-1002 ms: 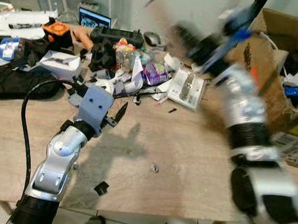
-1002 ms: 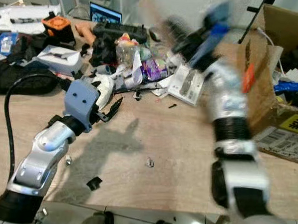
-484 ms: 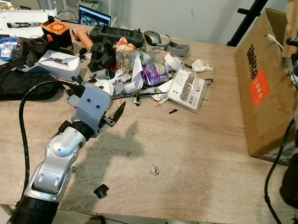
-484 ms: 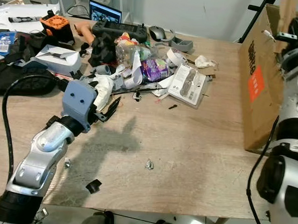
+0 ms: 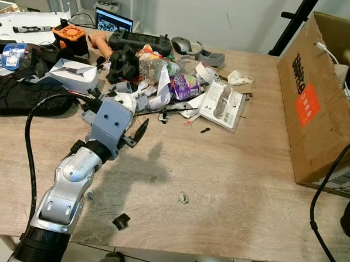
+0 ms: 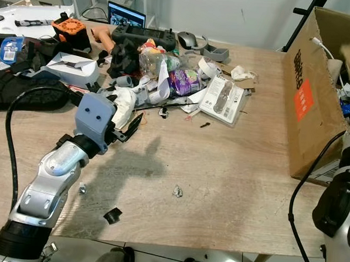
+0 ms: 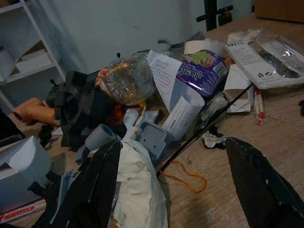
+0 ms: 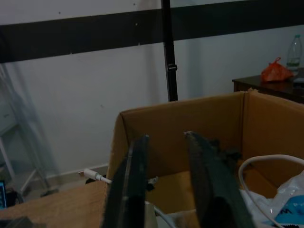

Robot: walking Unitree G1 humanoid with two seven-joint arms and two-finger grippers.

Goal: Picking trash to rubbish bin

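A heap of trash lies at the table's far left-centre: a purple wrapper, a blister pack, a crushed clear bottle and white tissue. My left gripper hovers low just in front of that heap, open and holding nothing. The open cardboard box that serves as the bin stands at the right, with a white cable and bags inside. My right gripper hangs above the box's opening, open, with nothing between its fingers.
A small foil scrap and a black scrap lie on the bare wood near the front edge. At the back are a laptop, a controller and a mouse. A white box and black bag sit far left.
My right arm swung from over the table up to the box with a strip of cardboard. The strip is gone from its fingers now. The left arm has stayed put.
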